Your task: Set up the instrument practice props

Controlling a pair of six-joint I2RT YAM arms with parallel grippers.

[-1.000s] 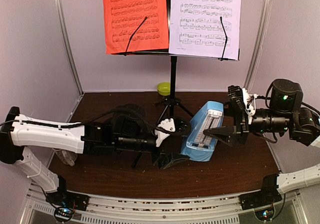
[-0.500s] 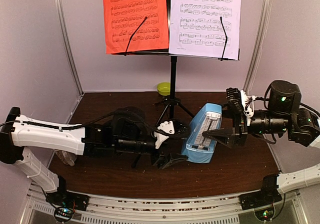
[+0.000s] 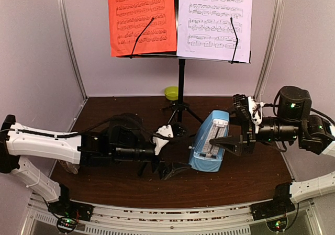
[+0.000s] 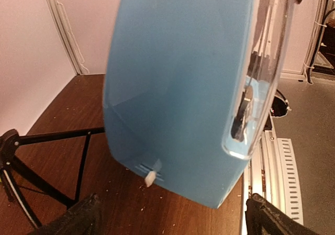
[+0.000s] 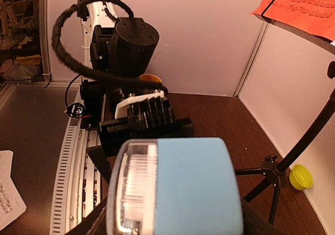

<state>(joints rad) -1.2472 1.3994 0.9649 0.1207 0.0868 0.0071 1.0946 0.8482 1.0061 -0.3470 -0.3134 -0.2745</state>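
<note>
My right pincer (image 3: pixel 230 124) is clamped on the blue metronome (image 3: pixel 209 148), one finger across its clear front cover and the other behind it. The metronome leans at a tilt over the middle of the counter (image 3: pixel 131 109); I can't tell whether its base touches the wood. My left pincer (image 3: pixel 182 147) sits just beside its left face with the fingers spread wide apart, and in the left wrist view the blue body stands between them, not gripped. Behind, the black music stand (image 3: pixel 181 78) is upright on its tripod, the red sheet (image 3: pixel 141 18) and white sheet (image 3: pixel 214 20) side by side on its desk. A small lime-green bowl (image 3: pixel 171 92) sits near the stand's foot.
</note>
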